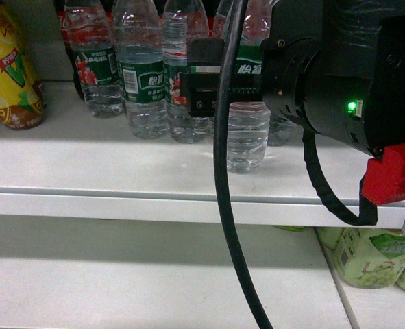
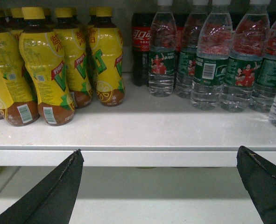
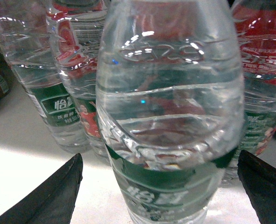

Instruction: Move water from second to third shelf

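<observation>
The water bottle (image 3: 170, 140), clear and ribbed with a dark green label, stands at the front of a row of like bottles (image 1: 144, 75) on the white shelf (image 1: 120, 164). In the head view it (image 1: 247, 133) is partly covered by my right arm. My right gripper (image 3: 159, 161) is open around it, with a black finger (image 3: 63, 186) on each side and a gap between each finger and the bottle. In the left wrist view my left gripper (image 2: 159, 156) is open and holds nothing. It hangs in front of the shelf's edge (image 2: 138, 157). The head view does not show it.
Yellow tea bottles (image 2: 49, 70) crowd the shelf's left part, with a red-labelled cola bottle (image 2: 140, 46) behind the water row (image 2: 212, 60). A lower white shelf (image 1: 120, 281) holds light green bottles (image 1: 373, 257) at its right. A black cable (image 1: 223, 171) hangs across the middle of the head view.
</observation>
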